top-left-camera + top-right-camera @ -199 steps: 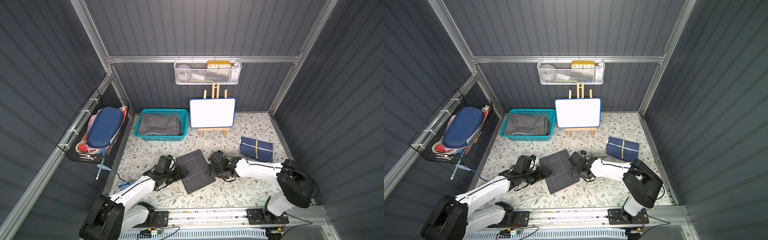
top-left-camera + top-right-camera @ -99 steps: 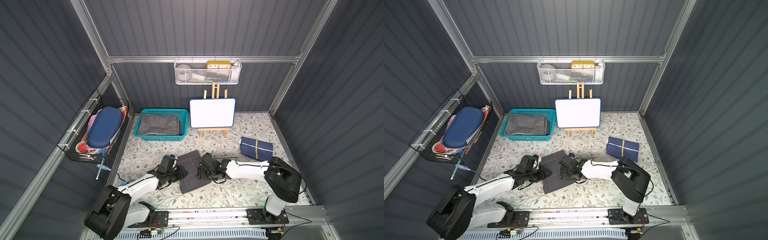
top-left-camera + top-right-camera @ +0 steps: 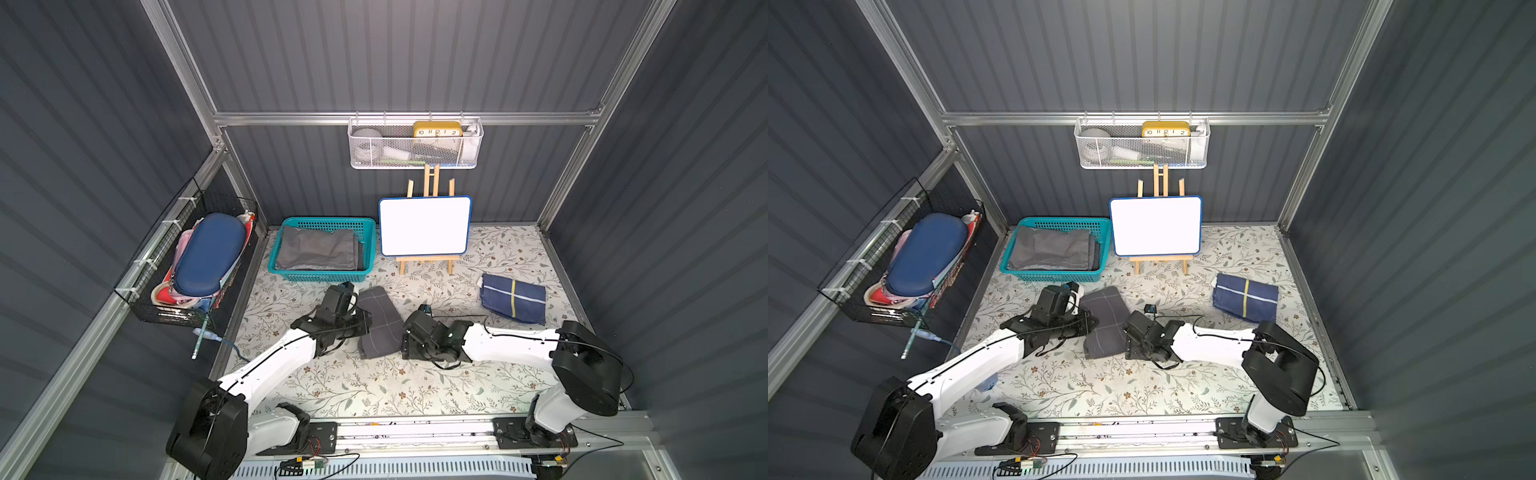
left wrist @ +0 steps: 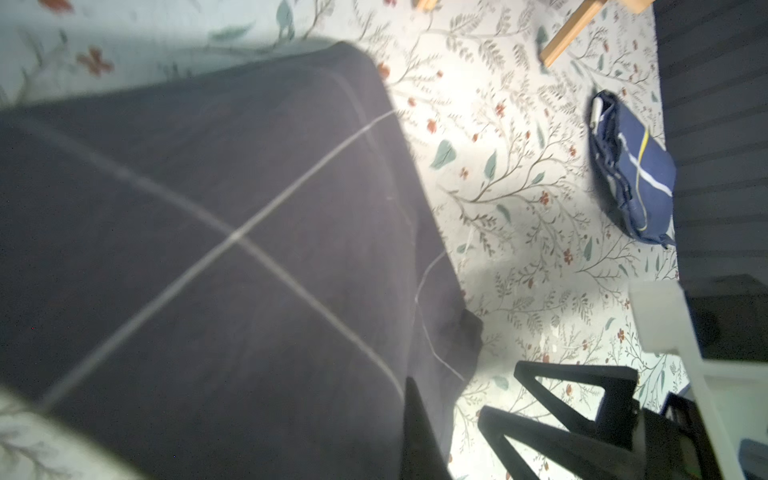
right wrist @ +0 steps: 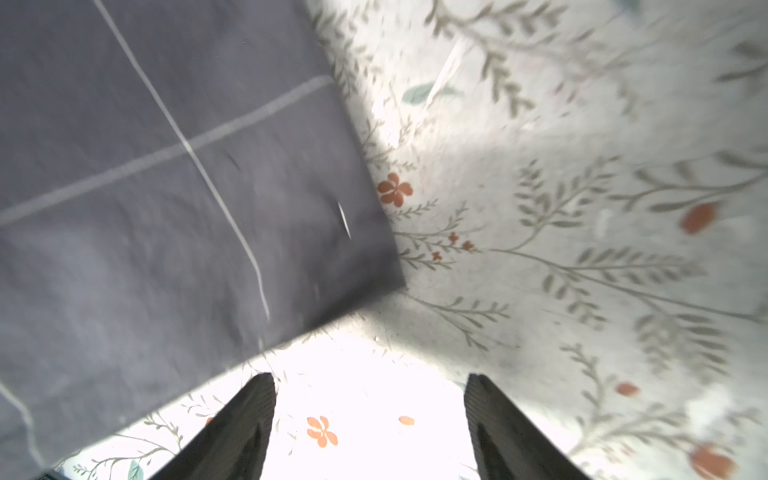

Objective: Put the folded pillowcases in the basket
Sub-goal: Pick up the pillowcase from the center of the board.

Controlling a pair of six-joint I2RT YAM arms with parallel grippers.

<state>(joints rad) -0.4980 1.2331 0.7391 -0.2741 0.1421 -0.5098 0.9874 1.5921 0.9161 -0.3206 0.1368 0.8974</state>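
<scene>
The folded pillowcase (image 3: 382, 328), dark grey with thin pale lines, seems to be coming up off the flowered table (image 3: 374, 386) with the left gripper, between the two arms and just in front of the basket (image 3: 320, 275). It is not yet in the basket, where another grey cloth (image 3: 318, 249) is already laid.

The left gripper (image 3: 359, 322) is placed at the left edge of the pillowcase. Its jaws are brought together. It seems that the edge of the cloth is pinched between them, although the left wrist view is blurred and almost filled by the cloth, so this cannot be said with full certainty.

The right gripper (image 5: 370, 378) is held low at the opposite side. In the right wrist view its fingers (image 5: 253, 411) are seen apart, with only bare table between them, and the corner of the pillowcase lies just ahead of them, not touched.

The step in hand is judged to be the lifting, with only one side taken. For the next move, the left gripper should bring the cloth higher and on toward the basket. Then the left gripper could move on steadily by itself, so that the fold is kept while the pillowcase is carried over the rim.
</scene>
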